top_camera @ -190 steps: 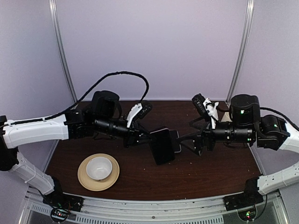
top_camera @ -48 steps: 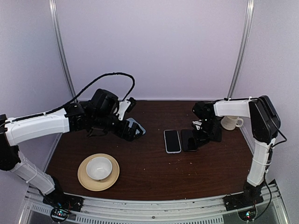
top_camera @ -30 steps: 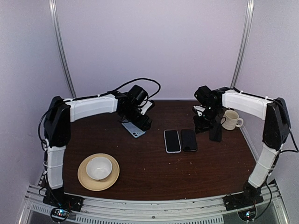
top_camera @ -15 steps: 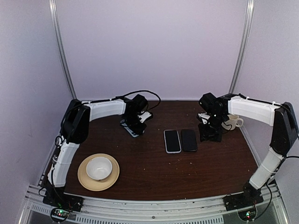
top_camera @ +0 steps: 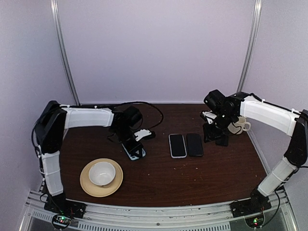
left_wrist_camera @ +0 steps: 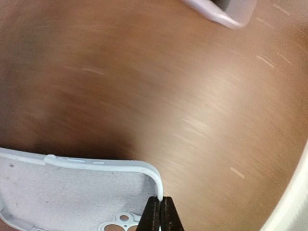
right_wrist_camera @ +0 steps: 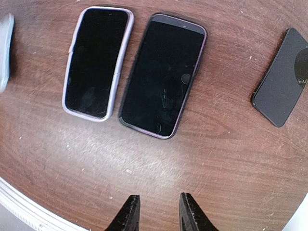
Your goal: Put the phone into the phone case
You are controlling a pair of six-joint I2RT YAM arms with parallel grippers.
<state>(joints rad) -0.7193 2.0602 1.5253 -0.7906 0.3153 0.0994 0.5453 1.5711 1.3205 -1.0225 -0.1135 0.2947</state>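
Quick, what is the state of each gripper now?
Left gripper: closed, pinching the phone case rim.
Right gripper: open, holding nothing.

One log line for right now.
left gripper: shut on phone case rim | right gripper: open, empty | phone: flat on table

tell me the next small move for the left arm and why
Probably lift the phone case slightly and carry it right, toward the phone: the left end effector is shut on the case's light-blue rim, and the phone lies flat, apart from it.
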